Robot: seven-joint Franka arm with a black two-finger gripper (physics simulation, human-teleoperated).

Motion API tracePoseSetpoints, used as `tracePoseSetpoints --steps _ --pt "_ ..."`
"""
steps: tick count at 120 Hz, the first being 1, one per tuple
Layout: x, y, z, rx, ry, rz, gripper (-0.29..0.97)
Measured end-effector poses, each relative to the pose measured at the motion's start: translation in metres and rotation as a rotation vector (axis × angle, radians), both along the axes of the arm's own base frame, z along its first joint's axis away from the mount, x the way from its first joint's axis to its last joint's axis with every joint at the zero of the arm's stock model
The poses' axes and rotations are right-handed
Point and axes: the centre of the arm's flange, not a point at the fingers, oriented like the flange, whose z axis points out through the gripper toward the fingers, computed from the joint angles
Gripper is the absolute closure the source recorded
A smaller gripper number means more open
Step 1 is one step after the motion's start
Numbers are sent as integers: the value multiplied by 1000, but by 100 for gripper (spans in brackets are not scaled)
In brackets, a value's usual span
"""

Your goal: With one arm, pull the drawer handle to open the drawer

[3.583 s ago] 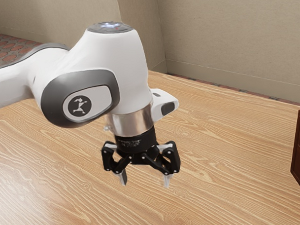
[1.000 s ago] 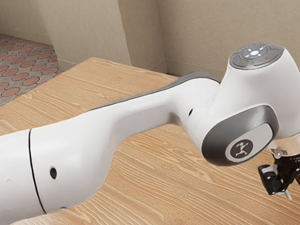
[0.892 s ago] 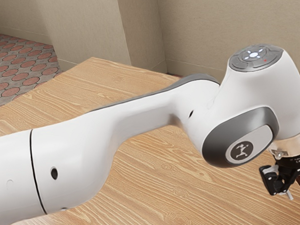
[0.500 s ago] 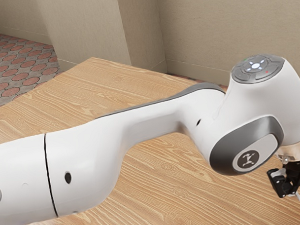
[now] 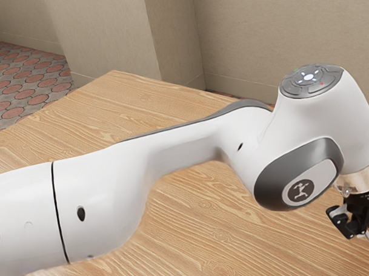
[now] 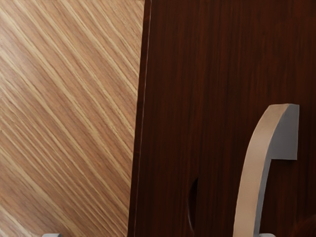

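arm (image 5: 171, 162): white, reaching from the exterior view's lower left across the worktop (image 5: 187, 232) toward the exterior view's right.
gripper (image 5: 353, 221): black, low over the worktop at the exterior view's right border, partly cut off; cannot tell how far open it is or whether it holds anything.
drawer handle (image 6: 254, 177): pale grey curved bar standing off the drawer front, close under the hand.
drawer (image 6: 207, 74): dark red-brown wood front, its edge beside bare worktop grain.
wall (image 5: 267, 38): beige, beyond the worktop's far edge.

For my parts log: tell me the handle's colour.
The handle is pale greyish beige, on a dark reddish-brown drawer; best in the wrist view.
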Motion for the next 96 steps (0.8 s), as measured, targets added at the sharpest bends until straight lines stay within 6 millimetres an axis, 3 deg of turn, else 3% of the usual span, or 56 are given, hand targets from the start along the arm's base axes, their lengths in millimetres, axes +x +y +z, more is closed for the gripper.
tracePoseSetpoints --steps 42,96 --pt "-16 21 -5 33 49 10 21" --pt "-46 64 0 74 81 16 21"
